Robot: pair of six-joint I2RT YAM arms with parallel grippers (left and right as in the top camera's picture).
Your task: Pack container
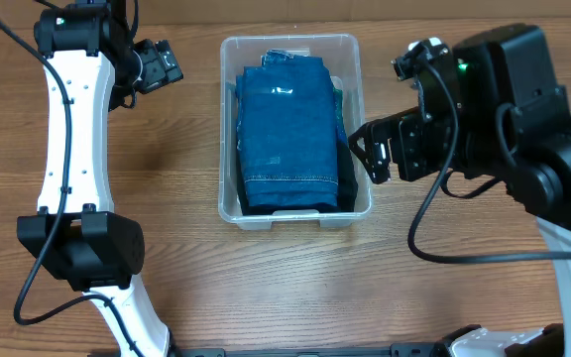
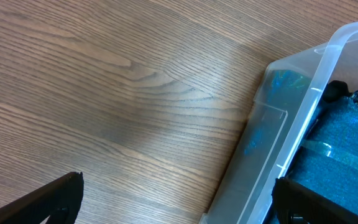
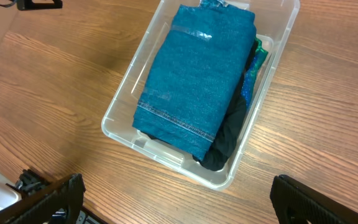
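Observation:
The clear plastic container [image 1: 228, 129] stands at the table's middle. It holds a folded blue denim garment [image 1: 287, 129] on top of a black cloth [image 1: 346, 183], with a bit of green at its right side. It also shows in the right wrist view [image 3: 120, 127] and the left wrist view [image 2: 303, 106]. My left gripper [image 1: 157, 65] is open and empty, raised just left of the container's far left corner. My right gripper [image 1: 370, 151] is open and empty, raised beside the container's right wall. The container's base label is hidden by the clothes.
The wooden table [image 1: 167, 198] surrounds the container. My left arm's base [image 1: 82, 248] sits at the front left, my right arm's body [image 1: 523, 119] at the right. My left gripper shows at the far left edge in the right wrist view.

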